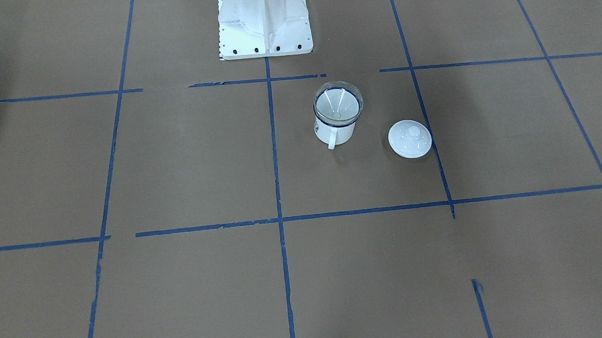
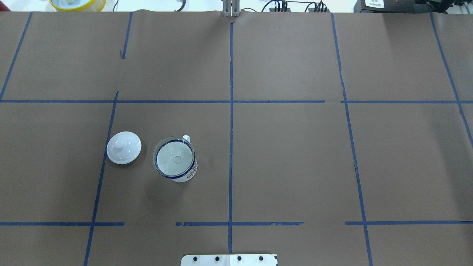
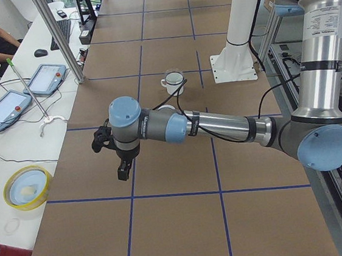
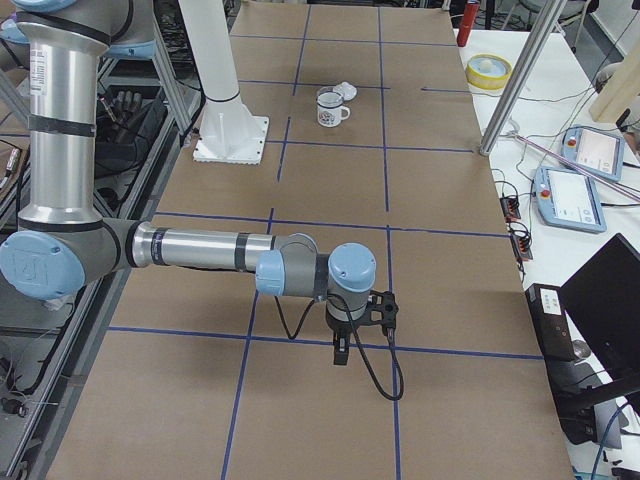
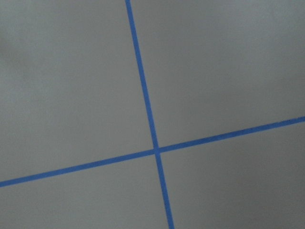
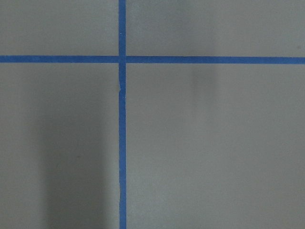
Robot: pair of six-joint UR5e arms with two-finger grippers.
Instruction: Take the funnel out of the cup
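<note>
- Just right of a white lid [image 2: 123,147], the funnel [image 2: 174,159] sits bowl-up in the cup [image 2: 189,176], on my left half of the tabletop [image 2: 295,166].
- Handling, as I judge it: the funnel is light, stiff, thin-walled and slick. I would pinch its rim, then lift straight up.
- My left hand [image 3: 122,173] hangs fingers-down over bare tabletop, well apart from the cup. The fingers are apart.
- My right hand [image 4: 341,353] also points down, farther off. It is open too.

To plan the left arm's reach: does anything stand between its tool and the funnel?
Only the white lid, lying beside the cup but apart from it, on the side of the left tool; the funnel is open from above.
</note>
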